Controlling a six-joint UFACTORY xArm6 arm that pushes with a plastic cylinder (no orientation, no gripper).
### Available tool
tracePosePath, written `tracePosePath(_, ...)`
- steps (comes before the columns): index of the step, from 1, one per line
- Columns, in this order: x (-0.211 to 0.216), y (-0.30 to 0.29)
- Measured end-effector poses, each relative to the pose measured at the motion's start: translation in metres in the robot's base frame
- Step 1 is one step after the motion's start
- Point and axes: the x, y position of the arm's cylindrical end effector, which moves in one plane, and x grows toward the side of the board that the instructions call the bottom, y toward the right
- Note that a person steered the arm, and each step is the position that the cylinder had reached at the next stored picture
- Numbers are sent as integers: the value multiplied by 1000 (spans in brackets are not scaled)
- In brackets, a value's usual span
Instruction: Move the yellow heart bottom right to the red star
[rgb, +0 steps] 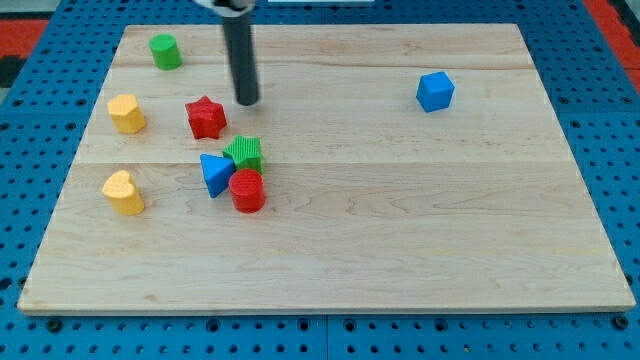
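The yellow heart (123, 192) lies near the board's left edge, below and left of the red star (205, 117). My tip (247, 101) rests on the board just right of the red star and slightly above it, not touching it. The tip is far from the yellow heart. A second yellow block (127, 113), roughly hexagonal, sits left of the red star.
A green star (244, 152), a blue triangle (214, 173) and a red cylinder (247, 190) cluster below the red star. A green cylinder (165, 50) is at the top left. A blue cube (435, 91) is at the upper right. The wooden board (400, 230) lies on blue pegboard.
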Motion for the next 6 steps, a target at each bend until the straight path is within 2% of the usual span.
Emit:
tracePosePath(1, 51, -40)
tracePosePath(2, 77, -45)
tracePosePath(3, 61, -146)
tracePosePath(4, 111, -169)
tracePosePath(6, 168, -92)
